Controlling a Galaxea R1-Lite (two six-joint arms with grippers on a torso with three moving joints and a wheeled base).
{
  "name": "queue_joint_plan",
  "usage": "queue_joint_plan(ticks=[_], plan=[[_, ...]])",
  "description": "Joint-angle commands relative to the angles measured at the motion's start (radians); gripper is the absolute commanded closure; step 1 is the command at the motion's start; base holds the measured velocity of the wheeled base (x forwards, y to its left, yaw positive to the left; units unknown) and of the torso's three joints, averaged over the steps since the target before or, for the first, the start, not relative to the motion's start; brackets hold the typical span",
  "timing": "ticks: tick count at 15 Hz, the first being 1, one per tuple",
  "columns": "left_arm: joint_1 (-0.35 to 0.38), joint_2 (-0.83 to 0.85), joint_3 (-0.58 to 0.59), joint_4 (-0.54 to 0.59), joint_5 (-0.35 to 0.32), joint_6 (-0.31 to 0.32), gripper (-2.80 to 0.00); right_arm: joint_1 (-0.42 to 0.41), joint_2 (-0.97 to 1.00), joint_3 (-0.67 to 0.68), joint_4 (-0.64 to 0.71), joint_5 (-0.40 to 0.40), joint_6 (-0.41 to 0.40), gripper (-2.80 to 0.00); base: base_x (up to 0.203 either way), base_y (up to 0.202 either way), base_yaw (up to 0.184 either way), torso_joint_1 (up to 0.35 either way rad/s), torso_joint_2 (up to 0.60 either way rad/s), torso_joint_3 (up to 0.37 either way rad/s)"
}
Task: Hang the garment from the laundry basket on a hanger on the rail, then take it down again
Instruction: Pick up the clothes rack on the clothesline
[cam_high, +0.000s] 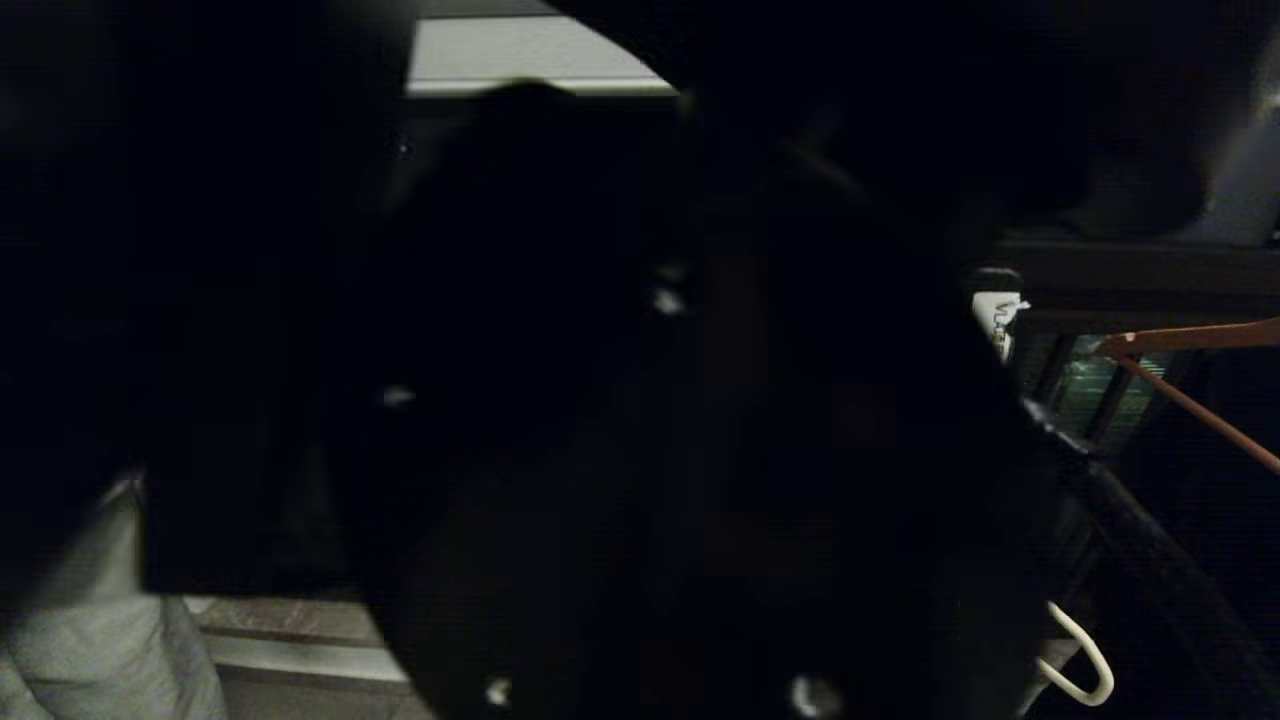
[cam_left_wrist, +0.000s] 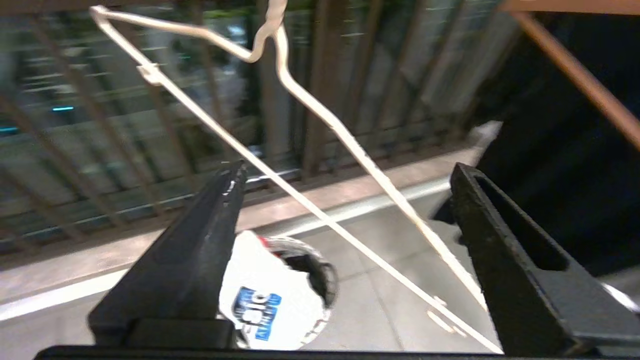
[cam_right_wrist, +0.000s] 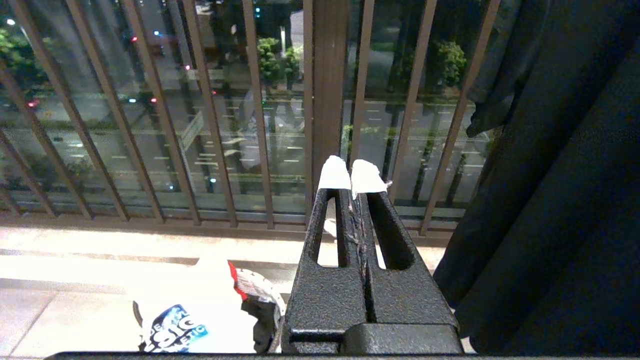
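White T-shirt (cam_left_wrist: 260, 295) with blue logo sits bunched in the round laundry basket (cam_left_wrist: 327, 280) on the tiled floor, draped over its rim. Cream wire hanger (cam_left_wrist: 320, 150) hangs empty and tilted above, twisted neck up, bottom bar running diagonally.

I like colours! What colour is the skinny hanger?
Cream-white: the hanger shows best in the left wrist view.

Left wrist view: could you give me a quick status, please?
Left gripper open, empty. Right gripper shut, idle. Hanger bare; T-shirt in laundry basket below. Head view mostly blocked.
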Motion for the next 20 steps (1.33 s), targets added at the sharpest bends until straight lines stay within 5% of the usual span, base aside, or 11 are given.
queue_joint_plan(ticks=[1,20], plan=[[0.001,0.070,-0.032,0.002,0.032,-0.002,-2.80,0.000,0.001,0.000,0.000,0.000,0.000,0.00,0.000,0.000,0.000,0.000,0.00,0.000],[0.085,0.053,0.061,0.099,0.018,-0.058,-2.80,0.001,0.001,0.000,0.000,0.000,0.000,0.00,0.000,0.000,0.000,0.000,0.00,0.000]])
